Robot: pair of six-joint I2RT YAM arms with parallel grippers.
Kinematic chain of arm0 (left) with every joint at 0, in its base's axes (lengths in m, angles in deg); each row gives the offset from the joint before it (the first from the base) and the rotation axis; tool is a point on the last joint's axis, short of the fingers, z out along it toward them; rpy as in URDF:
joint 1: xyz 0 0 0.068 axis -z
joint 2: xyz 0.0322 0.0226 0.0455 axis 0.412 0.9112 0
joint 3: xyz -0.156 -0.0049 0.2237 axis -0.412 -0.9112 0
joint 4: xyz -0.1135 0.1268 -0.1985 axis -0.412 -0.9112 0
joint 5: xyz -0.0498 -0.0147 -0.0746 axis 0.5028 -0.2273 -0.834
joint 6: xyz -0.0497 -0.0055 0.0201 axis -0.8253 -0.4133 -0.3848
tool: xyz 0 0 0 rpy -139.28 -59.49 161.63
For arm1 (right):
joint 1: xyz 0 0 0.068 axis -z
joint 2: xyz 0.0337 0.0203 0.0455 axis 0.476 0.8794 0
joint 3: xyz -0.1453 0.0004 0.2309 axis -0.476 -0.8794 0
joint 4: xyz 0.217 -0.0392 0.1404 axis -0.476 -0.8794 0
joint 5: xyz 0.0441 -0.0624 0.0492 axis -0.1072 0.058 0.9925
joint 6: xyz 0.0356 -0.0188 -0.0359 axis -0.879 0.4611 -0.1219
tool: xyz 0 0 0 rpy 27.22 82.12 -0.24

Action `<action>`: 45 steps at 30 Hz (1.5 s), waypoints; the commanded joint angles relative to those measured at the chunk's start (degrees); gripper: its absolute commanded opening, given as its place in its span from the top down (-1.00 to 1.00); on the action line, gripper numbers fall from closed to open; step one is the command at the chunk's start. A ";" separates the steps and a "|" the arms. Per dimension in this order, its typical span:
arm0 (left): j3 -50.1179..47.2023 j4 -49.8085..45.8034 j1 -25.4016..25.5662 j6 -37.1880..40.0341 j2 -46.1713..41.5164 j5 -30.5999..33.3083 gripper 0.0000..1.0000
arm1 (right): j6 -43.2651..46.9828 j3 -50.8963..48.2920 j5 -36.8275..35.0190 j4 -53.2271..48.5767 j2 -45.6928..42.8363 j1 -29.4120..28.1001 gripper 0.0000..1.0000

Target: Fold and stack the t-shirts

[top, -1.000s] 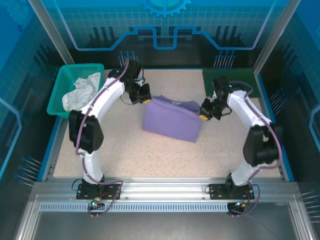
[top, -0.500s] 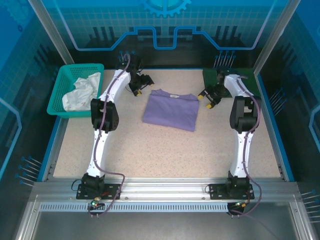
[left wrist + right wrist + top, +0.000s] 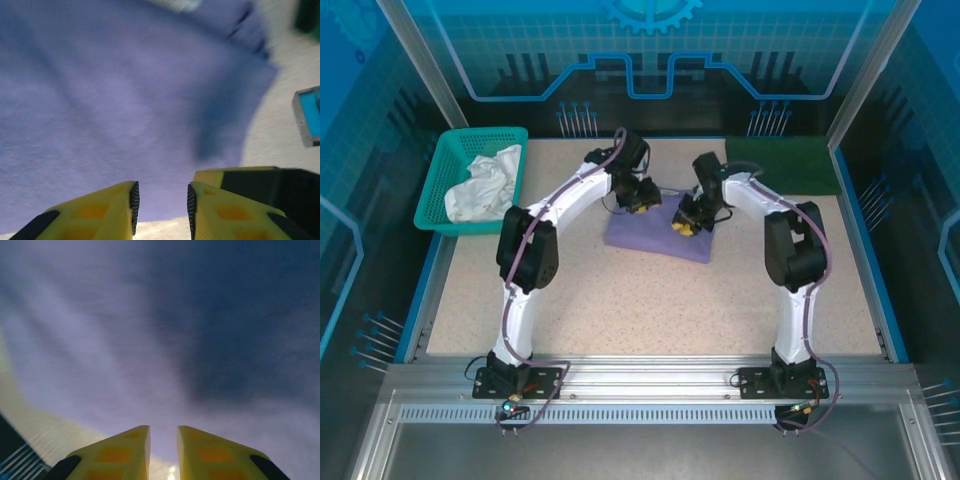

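Left arm: stretched forward, left gripper [image 3: 642, 195] [image 3: 161, 200] over lavender t-shirt [image 3: 645, 238] far left part, jaws slightly apart. Right arm: elbow bent, right gripper [image 3: 685, 222] [image 3: 163, 440] low over the t-shirt's right half, jaws narrowly apart.

Folded shirt [image 3: 640, 236] lies on the table [image 3: 620, 310], centre, toward the back. My left gripper [image 3: 644, 196] over its rear left, my right gripper [image 3: 685, 224] over its right half. Basket [image 3: 432, 200] far left, crumpled cloth [image 3: 485, 185] in it. Green cloth [image 3: 785, 165] flat in back right corner.

Two white arms [image 3: 565, 192], black joints [image 3: 528, 255], purple cables [image 3: 618, 134], yellow black-padded fingers [image 3: 100, 210]
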 commanded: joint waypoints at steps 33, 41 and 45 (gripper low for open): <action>-37.97 8.06 -13.66 7.95 -26.55 -13.30 -0.21 | 22.40 -42.68 0.13 29.07 -41.46 9.30 -0.65; -31.62 10.24 -14.88 13.81 -14.49 -14.17 -0.17 | 31.12 -25.90 11.18 20.06 -19.78 12.34 -0.27; -33.08 13.55 -14.95 13.21 -13.70 -13.74 -0.17 | 31.51 -23.87 7.43 18.48 -16.25 10.86 -0.27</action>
